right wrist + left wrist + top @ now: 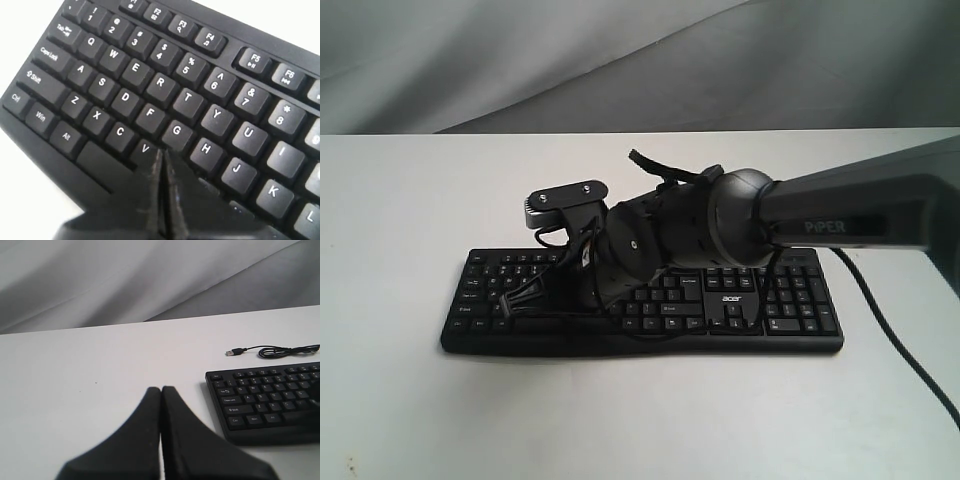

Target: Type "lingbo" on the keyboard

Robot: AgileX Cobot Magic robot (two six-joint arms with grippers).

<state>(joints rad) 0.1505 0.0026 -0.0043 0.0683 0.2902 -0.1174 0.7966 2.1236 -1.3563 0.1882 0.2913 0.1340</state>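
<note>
Black right pincer (161,153), tips together, hung between V and G of the flat black plastic keyboard (150,112); left pincer (161,389), likewise together, lay farther off.

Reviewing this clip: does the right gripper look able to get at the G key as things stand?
Probably yes. The right gripper, shut to a point, is right beside the G key with nothing between them.
</note>
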